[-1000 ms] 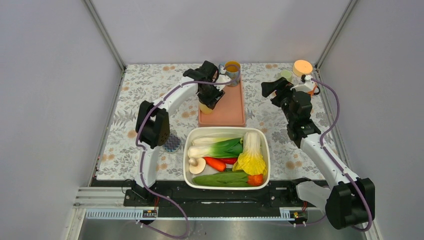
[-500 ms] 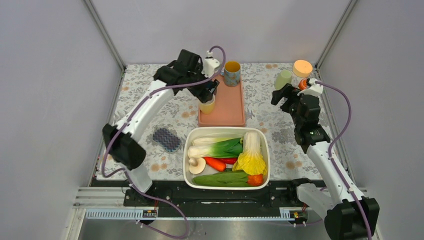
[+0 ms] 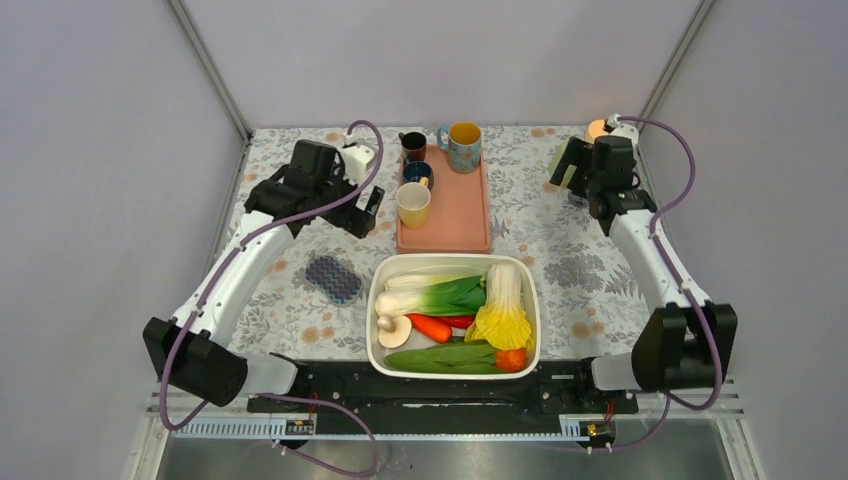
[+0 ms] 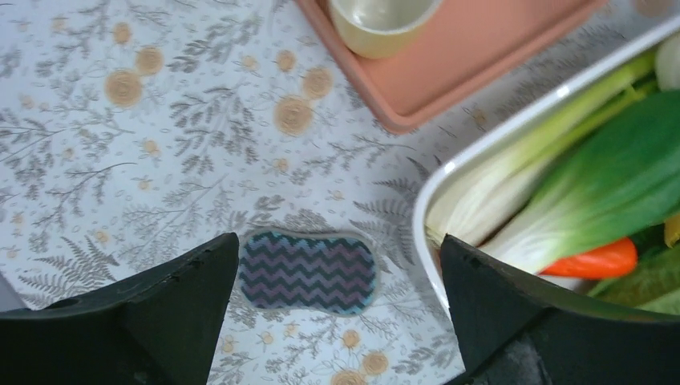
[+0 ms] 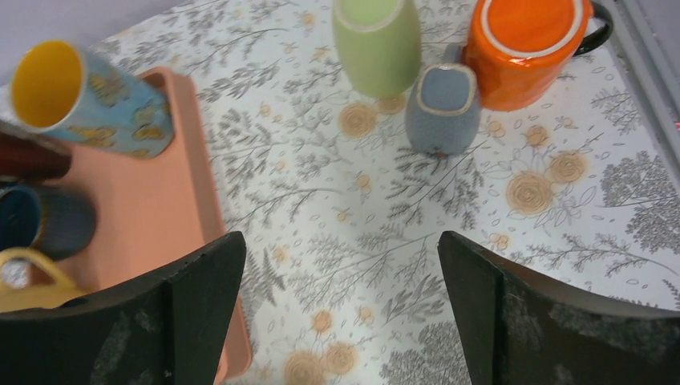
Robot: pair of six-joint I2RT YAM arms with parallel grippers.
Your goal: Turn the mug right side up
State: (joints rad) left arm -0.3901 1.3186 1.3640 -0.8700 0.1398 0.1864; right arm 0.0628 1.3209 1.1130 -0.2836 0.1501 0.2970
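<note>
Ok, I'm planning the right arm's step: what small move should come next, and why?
Probably ease the right gripper forward toward the orange mug: it seems to sit bottom-up, and the jaws stand open with nothing held.

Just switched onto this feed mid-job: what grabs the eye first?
The white tub heaped with bright vegetables at the near edge, and behind it the pink tray carrying four upright mugs. At the far right corner, an orange mug sits beside two small cups. The left hand and right hand hang open and empty.

Lab test booth (plain grey walls [image 3: 100, 150])
</note>
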